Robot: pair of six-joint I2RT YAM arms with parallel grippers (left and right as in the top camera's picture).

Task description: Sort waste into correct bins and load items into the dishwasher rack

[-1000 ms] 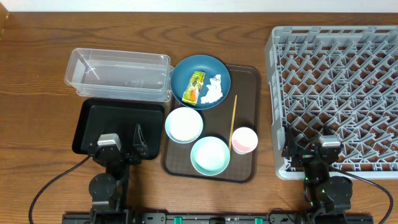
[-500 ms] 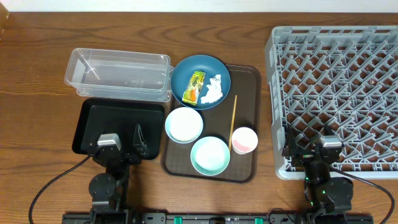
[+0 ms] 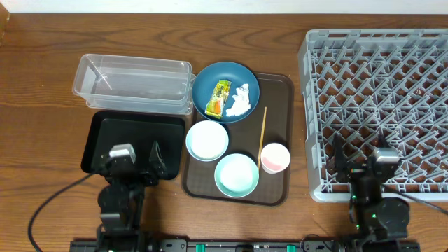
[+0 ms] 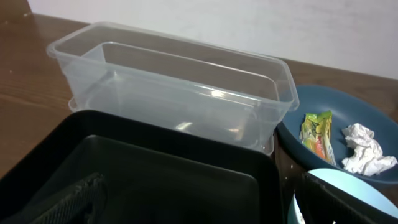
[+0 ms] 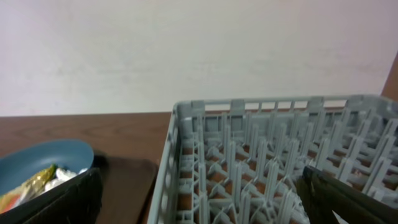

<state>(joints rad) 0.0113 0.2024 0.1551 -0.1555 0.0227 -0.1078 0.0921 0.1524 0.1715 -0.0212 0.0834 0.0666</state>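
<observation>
Your left pincer (image 3: pixel 133 164) hovers well above the near edge of the black tray (image 3: pixel 133 129), jaws wide and empty. Come down carelessly and a finger may catch the tray's rim and shove it into the clear tub (image 3: pixel 133 84), which sits right against its far side. Both bins are empty, and nothing marks which waste goes where, so a wrong drop is likely.

The wrapper (image 3: pixel 220 97) and the tissue (image 3: pixel 239 103) lie just beside each other on the blue plate (image 3: pixel 231 72). A wide grab could take both, or skid the plate, which overlaps the far-left corner of the brown tray (image 3: pixel 276 91) and may rock.

The white-blue bowl (image 3: pixel 206 140) overhangs that tray's left edge, close to the mint bowl (image 3: pixel 236 175); lifting one may nudge the other. The wooden stick (image 3: pixel 262 136) lies flat and thin, so the fingers may slip off it and knock the cup (image 3: pixel 275 157) at its near end.

Your right pincer (image 3: pixel 364 168), also wide and empty, sits over the near-left corner of the dishwasher rack (image 3: pixel 378 84), where the pegs could snag a finger.
</observation>
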